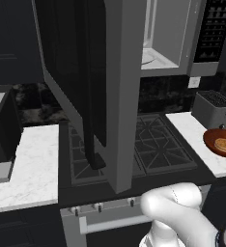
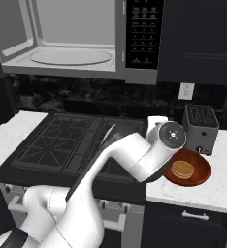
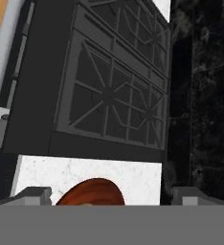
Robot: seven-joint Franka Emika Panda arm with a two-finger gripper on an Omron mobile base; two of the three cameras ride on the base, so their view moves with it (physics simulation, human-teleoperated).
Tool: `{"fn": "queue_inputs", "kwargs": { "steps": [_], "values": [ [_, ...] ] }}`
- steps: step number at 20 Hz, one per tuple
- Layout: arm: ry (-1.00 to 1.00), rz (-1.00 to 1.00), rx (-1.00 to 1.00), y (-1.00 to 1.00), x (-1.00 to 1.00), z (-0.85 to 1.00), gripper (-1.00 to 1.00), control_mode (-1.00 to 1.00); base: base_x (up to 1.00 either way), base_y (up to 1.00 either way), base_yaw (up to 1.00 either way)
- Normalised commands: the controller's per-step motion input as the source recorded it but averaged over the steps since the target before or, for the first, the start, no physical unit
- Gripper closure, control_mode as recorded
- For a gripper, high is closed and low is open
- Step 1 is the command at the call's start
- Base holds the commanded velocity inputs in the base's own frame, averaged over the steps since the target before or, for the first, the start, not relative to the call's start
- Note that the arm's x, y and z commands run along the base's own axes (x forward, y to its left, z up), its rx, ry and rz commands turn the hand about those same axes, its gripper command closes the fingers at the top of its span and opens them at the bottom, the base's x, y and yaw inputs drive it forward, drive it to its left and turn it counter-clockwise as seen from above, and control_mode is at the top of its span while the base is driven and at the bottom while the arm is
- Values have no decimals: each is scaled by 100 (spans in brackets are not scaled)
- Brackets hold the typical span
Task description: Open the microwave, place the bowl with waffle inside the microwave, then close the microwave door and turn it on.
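A dark kitchen surrounds me, black backsplash behind a black stove [image 2: 67,140] flanked by white marble counter [image 2: 217,186]. Overhead, the microwave [image 2: 76,38] hangs with its cavity showing and the glass turntable bare, so the first step looks done. The microwave door [image 1: 86,82] is swung wide out over the stove, its black bar handle facing into the room; it stands that far open, I judge, to leave a free path for carrying something in from the right. On the right-hand counter, near the small grey toaster [image 2: 201,128], sits the bowl [image 2: 199,169] with the waffle [image 2: 183,169] flat in it, both resting on the marble and unheld. My arm is bent over toward them, wrist still high, well clear of the bowl. My fingers [image 3: 106,195] stand wide apart, one on each side of the bowl's rim in the hand view, gripping nothing, lined up, I think, to straddle that rim.
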Motion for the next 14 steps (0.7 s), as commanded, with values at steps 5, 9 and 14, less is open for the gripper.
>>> {"fn": "queue_inputs", "kwargs": {
  "steps": [5,9,14],
  "values": [
    [19,0,3,-65,-15,-29,-100,-100,0,0,0],
    [17,0,0,-47,-1,-44,-100,-100,0,0,0],
    [14,0,0,-34,1,-48,-100,-100,0,0,0]
  ]
}}
